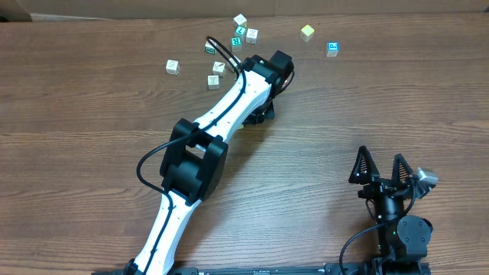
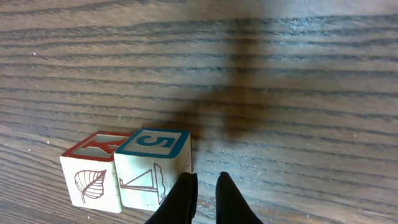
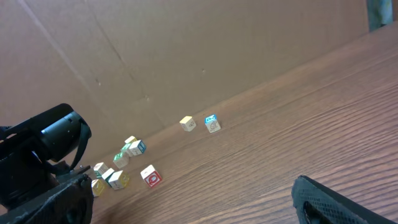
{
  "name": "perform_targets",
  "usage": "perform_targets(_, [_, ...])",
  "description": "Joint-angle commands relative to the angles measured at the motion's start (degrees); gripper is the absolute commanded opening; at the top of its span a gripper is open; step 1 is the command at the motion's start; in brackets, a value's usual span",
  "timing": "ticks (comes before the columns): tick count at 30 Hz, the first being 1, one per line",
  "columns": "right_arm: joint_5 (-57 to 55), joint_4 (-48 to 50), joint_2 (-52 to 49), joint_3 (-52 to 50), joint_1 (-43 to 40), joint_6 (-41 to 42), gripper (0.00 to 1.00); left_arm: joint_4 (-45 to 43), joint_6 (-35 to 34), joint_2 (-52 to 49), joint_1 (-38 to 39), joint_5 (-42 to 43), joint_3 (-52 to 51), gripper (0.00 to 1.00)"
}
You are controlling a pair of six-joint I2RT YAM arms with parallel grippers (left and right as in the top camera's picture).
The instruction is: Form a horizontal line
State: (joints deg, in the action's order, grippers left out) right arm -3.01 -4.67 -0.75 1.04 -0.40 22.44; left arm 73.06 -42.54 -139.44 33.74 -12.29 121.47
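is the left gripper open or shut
Shut. The left gripper shows its tips nearly touching with nothing between them, right beside a blue-topped cube.

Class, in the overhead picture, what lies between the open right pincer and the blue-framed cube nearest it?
Nothing: the overhead view shows only bare wooden table between the right pincer and the blue-framed cube.

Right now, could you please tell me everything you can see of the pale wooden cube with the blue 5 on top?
This pale wooden cube sits flat on the brown wood-grain table. Its top bears a blue-framed 5; its front an outlined sailboat. A red-framed wooden cube touches one side; the shut left gripper stands beside the other.
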Motion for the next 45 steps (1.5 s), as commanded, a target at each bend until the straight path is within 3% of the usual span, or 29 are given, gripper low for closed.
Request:
perform_targets(1, [-0.3, 0.3, 0.3, -0.6, -0.3, -0.4, 1.0, -0.4, -1.4, 0.0, 0.0, -0.6, -0.3, 0.1])
perform_targets(18, [-0.3, 0.3, 0.3, -0.6, -0.3, -0.4, 1.0, -11.2, -0.7, 0.0, -7.2, 0.3, -0.2, 0.11])
perform_targets(26, [-0.3, 0.3, 0.3, -0.6, -0.3, -0.4, 1.0, -10.3, 4.9, 0.0, -10.3, 7.0, -0.2, 0.06])
perform_targets(39, [-0.4, 0.3, 0.3, -0.6, -0.3, -0.4, 1.0, -2.4, 5.5, 0.0, -9.7, 7.9, -0.2, 0.07])
perform_targets(45, [-0.4, 0.3, 0.3, -0.6, -0.3, -0.4, 1.0, -2.4, 10.1, 0.0, -9.6, 10.8, -0.2, 0.07])
